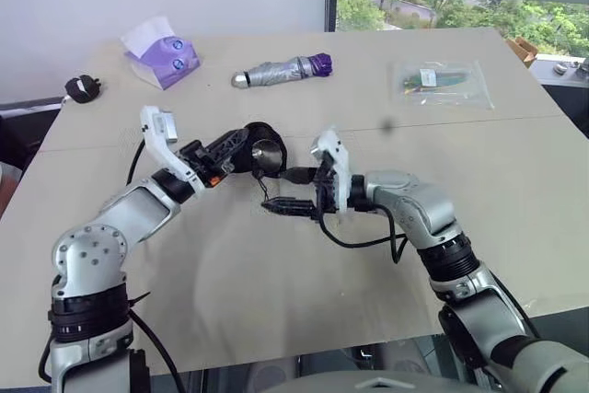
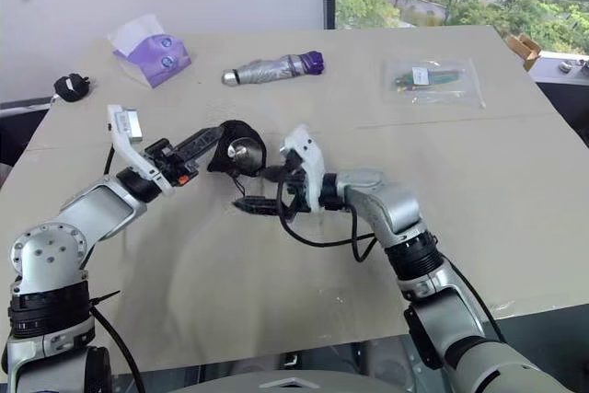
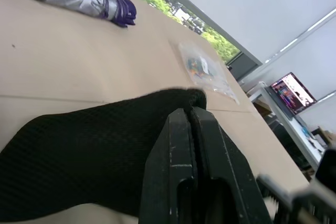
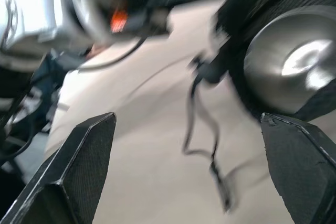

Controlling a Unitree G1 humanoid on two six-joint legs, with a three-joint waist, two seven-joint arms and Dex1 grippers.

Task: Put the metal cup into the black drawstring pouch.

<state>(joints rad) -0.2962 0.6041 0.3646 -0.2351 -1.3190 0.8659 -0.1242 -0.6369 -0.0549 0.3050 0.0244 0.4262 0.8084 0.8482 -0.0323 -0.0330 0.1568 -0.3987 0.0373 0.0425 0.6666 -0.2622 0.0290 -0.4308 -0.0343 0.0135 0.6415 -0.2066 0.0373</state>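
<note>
So the metal cup (image 2: 243,153) is already sitting in the mouth of the black drawstring pouch (image 2: 232,138), base poking out. Left gripper (image 2: 219,135) has its jaws pinched on the pouch fabric, held above the tabletop (image 2: 276,283). Right gripper (image 2: 267,189) has jaws wide apart, empty. Next I'd guess: push the cup deeper, then cinch the cord (image 4: 202,129).

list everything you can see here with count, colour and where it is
table: 1, beige, under everything
cup: 1, shiny silver, in the mouth of the pouch, mid-table
pouch: 1, black, held up by the left hand, cord hanging below
umbrella: 1, silver and purple, folded, far middle of the table
tissue pack: 1, purple and white, far left
plug adapter: 1, black, far left edge
clear bag: 1, see-through with small coloured items, far right
left hand: 1, black fingers, shut on the pouch
right hand: 1, black fingers, open, just right of the pouch
</note>
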